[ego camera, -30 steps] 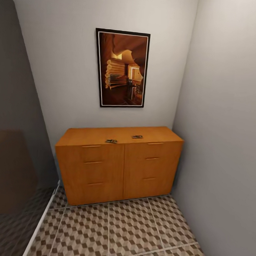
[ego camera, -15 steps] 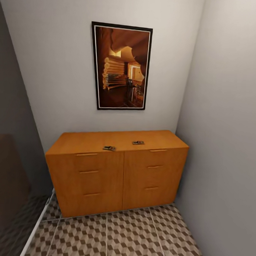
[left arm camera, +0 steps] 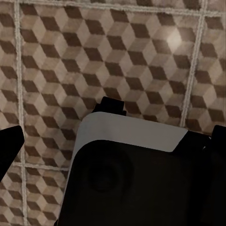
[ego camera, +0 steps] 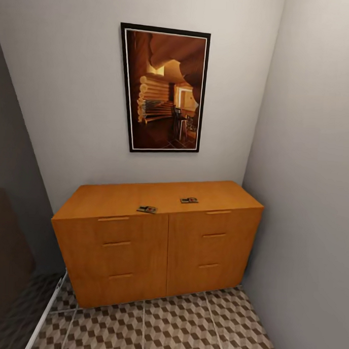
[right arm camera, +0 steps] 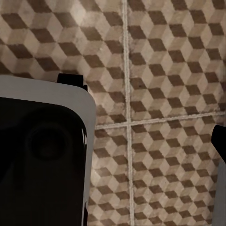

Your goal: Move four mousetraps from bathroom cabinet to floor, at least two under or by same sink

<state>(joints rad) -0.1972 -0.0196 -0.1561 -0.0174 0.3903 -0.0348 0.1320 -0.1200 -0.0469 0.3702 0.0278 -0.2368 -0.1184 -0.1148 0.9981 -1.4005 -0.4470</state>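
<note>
Frankly, both jaws are open and empty — two mousetraps [ego camera: 147, 209] lie atop the cabinet [ego camera: 141, 244].

Orange-brown all over on the low wide wooden cabinet [ego camera: 156, 245], with slim bar handles in the same tone. Two tiny flat dark brown mousetraps [ego camera: 147, 209] [ego camera: 189, 200] sit on top. The large square floor tiles [ego camera: 188, 327] show brown, beige and white cubes with pale grout. A black-framed picture [ego camera: 163, 87] glows amber and dark brown on pale grey wall [ego camera: 71, 99].

Grey walls [ego camera: 71, 89], framed picture [ego camera: 163, 89]
</note>
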